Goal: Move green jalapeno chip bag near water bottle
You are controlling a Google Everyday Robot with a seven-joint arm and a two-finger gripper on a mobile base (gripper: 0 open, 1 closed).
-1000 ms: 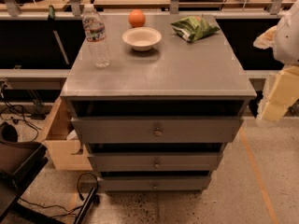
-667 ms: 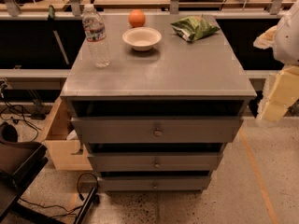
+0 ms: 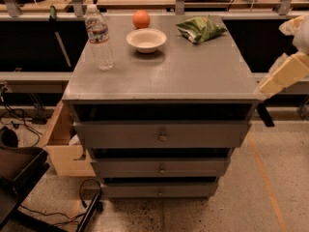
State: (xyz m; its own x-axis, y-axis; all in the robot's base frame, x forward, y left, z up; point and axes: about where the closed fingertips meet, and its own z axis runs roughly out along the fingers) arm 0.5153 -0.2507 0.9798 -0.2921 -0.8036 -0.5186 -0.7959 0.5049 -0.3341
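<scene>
The green jalapeno chip bag (image 3: 200, 29) lies crinkled at the far right of the grey cabinet top (image 3: 183, 76). The water bottle (image 3: 99, 37), clear with a white cap and a coloured label band, stands upright at the far left. A white bowl (image 3: 146, 39) sits between them. My gripper (image 3: 282, 74) shows as cream-coloured parts at the right edge of the view, beside the cabinet's right front corner. It is well apart from the bag and holds nothing that I can see.
An orange ball-like fruit (image 3: 141, 19) sits behind the bowl. The cabinet has three drawers (image 3: 161, 135) slightly pulled out. A wooden box (image 3: 60, 146) stands on the floor at the left, with cables and a dark chair base (image 3: 19, 178) nearby. Dark bench fronts run behind.
The cream arm parts at the right edge have shifted slightly left. The bag, bottle, bowl and fruit have not moved.
</scene>
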